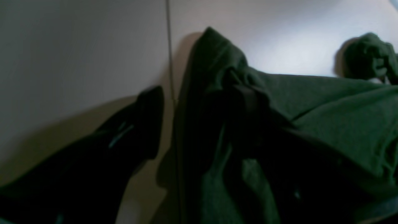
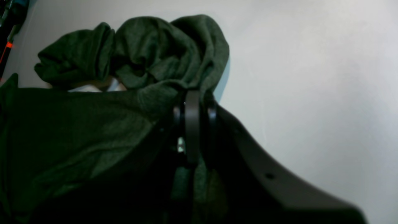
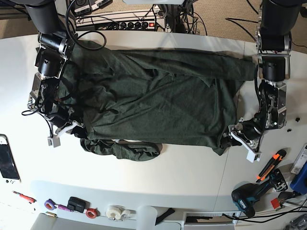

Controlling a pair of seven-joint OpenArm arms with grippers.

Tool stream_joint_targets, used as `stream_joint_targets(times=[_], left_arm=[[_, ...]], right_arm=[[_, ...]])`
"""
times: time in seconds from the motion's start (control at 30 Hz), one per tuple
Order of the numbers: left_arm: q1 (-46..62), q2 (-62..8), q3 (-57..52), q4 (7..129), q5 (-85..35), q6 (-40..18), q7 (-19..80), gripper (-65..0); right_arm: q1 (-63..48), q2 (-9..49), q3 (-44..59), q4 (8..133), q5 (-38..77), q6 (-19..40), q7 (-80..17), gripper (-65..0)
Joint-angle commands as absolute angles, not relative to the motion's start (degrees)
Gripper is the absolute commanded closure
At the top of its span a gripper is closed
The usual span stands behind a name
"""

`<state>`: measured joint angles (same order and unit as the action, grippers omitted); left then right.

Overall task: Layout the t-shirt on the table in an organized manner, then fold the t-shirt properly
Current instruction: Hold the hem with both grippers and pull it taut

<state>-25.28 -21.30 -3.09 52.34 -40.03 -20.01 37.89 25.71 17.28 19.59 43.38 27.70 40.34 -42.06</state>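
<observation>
The dark olive-green t-shirt (image 3: 153, 96) lies spread across the white table (image 3: 182, 177), wrinkled, with one part bunched at its near left edge (image 3: 124, 148). My right gripper (image 2: 192, 101) is shut on a fold of the t-shirt (image 2: 93, 124) right beside that bunched lump. In the base view the right gripper (image 3: 76, 128) is at the shirt's near left corner. My left gripper (image 1: 199, 109) is open at the near right corner, its fingers wide apart. One finger is over bare table (image 1: 77, 62) and the other over the t-shirt (image 1: 342, 118). In the base view the left gripper (image 3: 232, 138) rests at the hem.
A thin dark seam (image 1: 169, 46) crosses the table beside the left gripper. Along the near edge lie a drill (image 3: 247, 196), an orange-handled tool (image 3: 271, 165), tape rolls (image 3: 115, 212) and a white device (image 3: 7, 158). A power strip (image 3: 129, 24) and cables run behind the table.
</observation>
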Motion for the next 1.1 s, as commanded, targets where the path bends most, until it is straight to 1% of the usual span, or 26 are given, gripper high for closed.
stream_joint_targets(times=[0.0, 0.07, 0.1, 0.17, 0.43, 0.5, 0.63, 0.7, 0.73, 0.77, 0.8, 0.83, 1.07], left_arm=[[-26.59, -21.74, -3.20, 52.86, -40.38, -20.97, 37.85, -33.9], [-26.52, -21.74, -3.20, 52.86, -40.36, -21.30, 37.43, -33.9], [-26.50, -21.71, -3.20, 52.86, -40.36, -22.39, 37.23, -33.8], [-26.52, -21.45, -3.20, 52.86, -40.34, -23.90, 37.19, -32.0], [-26.52, -20.60, -3.18, 52.86, -39.22, -24.08, 36.14, -31.7], [-26.50, -20.60, -3.18, 52.80, -38.76, -24.08, 35.99, -30.3], [-26.50, -20.62, -3.18, 52.53, -38.15, -24.05, 35.94, -24.7], [-26.52, -20.62, -3.18, 52.53, -38.17, -24.05, 35.70, -20.8], [-26.50, -20.62, -3.18, 52.53, -38.17, -24.05, 35.18, -16.7], [-26.50, -20.62, -3.18, 52.53, -38.15, -24.03, 34.52, -10.2], [-26.50, -20.62, -3.18, 52.53, -38.15, -23.99, 33.93, -2.2], [-26.52, -20.62, -3.18, 52.53, -38.17, -23.86, 33.19, 0.0], [-26.52, -21.19, -3.38, 52.66, -39.88, -24.34, 29.65, 0.0]], right_arm=[[26.81, 17.96, 19.55, 43.81, 26.94, 40.00, -42.52, 0.0], [26.81, 17.96, 19.55, 43.81, 26.94, 40.00, -42.52, 0.0], [26.81, 17.96, 19.55, 43.81, 26.96, 40.00, -42.44, 0.0], [26.81, 17.93, 19.55, 43.81, 26.96, 40.00, -42.35, 0.0], [26.81, 17.96, 19.55, 43.81, 26.96, 40.00, -42.37, 0.0], [26.81, 17.93, 19.55, 43.81, 26.96, 40.00, -42.37, 0.0], [26.81, 17.93, 19.55, 43.81, 26.96, 40.00, -42.11, 0.0], [26.81, 17.93, 19.55, 43.81, 26.98, 40.00, -41.65, 0.0], [26.81, 17.93, 19.55, 43.81, 26.98, 40.00, -41.41, 0.0], [26.81, 17.93, 19.55, 43.81, 26.96, 40.00, -41.01, 0.0], [26.79, 17.93, 19.55, 43.81, 26.98, 40.00, -40.34, 0.0], [26.79, 17.93, 19.55, 43.81, 26.98, 40.00, -39.62, 0.0], [26.83, 17.93, 19.62, 45.25, 27.03, 40.00, -36.25, 0.0]])
